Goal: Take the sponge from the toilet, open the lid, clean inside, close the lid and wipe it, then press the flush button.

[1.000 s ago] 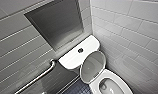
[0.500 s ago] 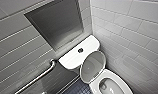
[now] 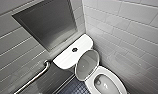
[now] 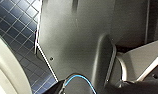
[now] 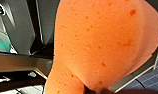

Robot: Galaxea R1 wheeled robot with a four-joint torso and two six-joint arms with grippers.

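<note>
Seems to pinch the sponge (image 5: 102, 42) in the right gripper (image 5: 95, 90); faces the toilet (image 3: 66, 58) below, lid (image 3: 87, 64) raised, bowl lying rightward, nearer that arm.

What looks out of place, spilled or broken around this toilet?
Nothing stands out. The lid is up, leaning toward the cistern, the toilet looks whole, the flush button sits in the cistern top, and the floor tiles show no spill. The sponge hangs close before the right wrist camera.
</note>
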